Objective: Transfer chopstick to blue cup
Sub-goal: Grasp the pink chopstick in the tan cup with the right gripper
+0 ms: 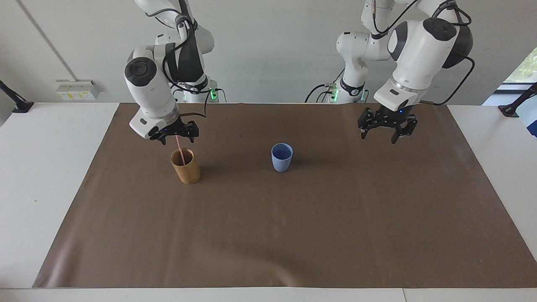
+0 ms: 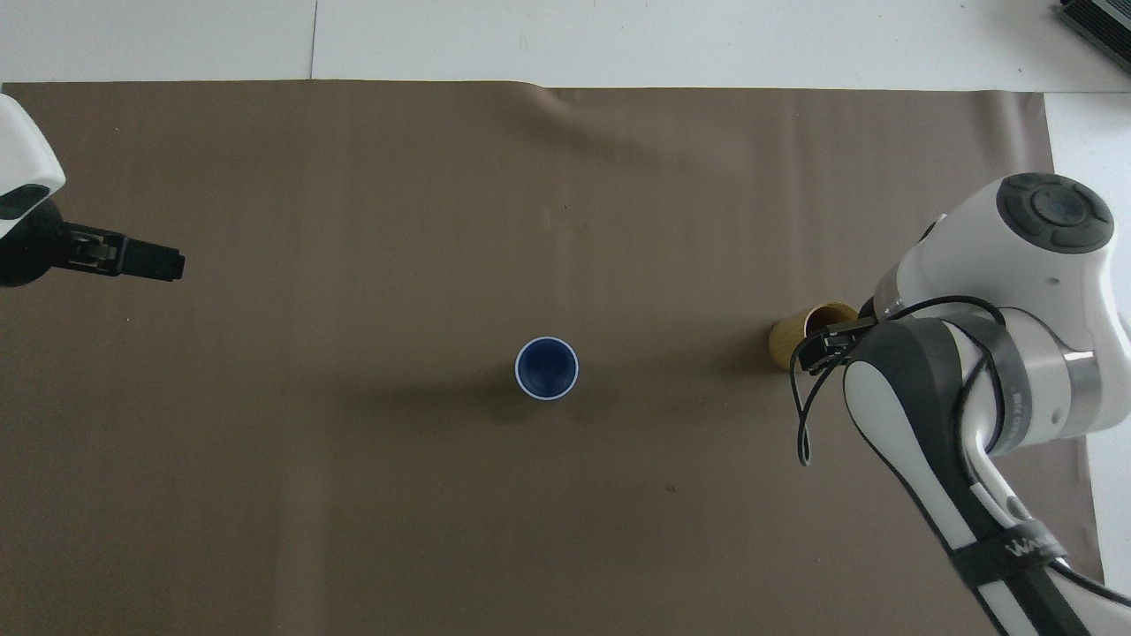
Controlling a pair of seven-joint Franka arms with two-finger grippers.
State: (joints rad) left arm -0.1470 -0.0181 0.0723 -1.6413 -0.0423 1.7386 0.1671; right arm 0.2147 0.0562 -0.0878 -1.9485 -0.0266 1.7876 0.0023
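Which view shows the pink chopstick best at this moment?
The facing view. There the chopstick stands slanted in the tan cup, its upper end rising between the open fingers of the right gripper. In the overhead view the right arm covers it entirely; only part of the tan cup shows.

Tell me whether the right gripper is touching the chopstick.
Cannot tell. In the facing view the right gripper sits around the chopstick above the bamboo cup, but no contact or gap shows plainly.

We've got a white table (image 1: 50, 176) with a big brown mat (image 1: 293, 226) covering most of it, and a plain pale wall (image 1: 268, 54) along the top of the frame. There's a white socket box (image 1: 75, 89) on the wall at upper left, and a sliver of window (image 1: 522, 67) with daylight at the right edge.
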